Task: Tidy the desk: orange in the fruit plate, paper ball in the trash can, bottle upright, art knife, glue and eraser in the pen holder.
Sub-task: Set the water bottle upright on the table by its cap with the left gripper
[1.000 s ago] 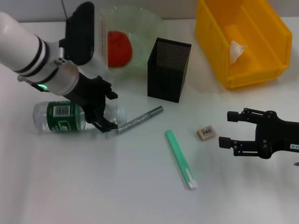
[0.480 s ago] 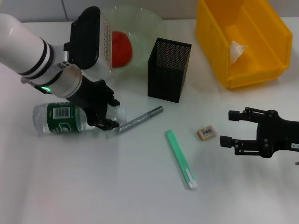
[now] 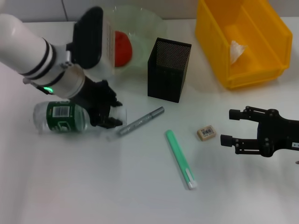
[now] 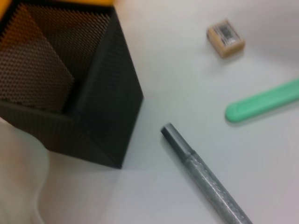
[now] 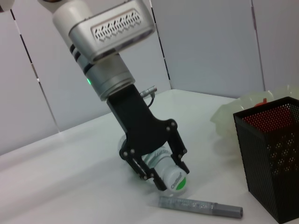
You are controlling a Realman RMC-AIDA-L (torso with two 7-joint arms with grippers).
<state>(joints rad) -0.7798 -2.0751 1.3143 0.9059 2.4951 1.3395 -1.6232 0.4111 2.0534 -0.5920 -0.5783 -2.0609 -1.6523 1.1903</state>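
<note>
On the smooth white desk (image 3: 93, 186) the left gripper (image 3: 108, 114) clamps the clear bottle (image 3: 65, 117) lying sideways, green barcode label up; right gripper (image 3: 232, 128) hangs open beside the beige eraser (image 3: 206, 133).

Partitioned lab (white desk (image 3: 93, 186))

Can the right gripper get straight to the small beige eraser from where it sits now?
Probably yes: the right gripper is open beside the small beige rectangular eraser, with only bare white desk between them.

Grey wall panels (image 5: 205, 42) behind.
</note>
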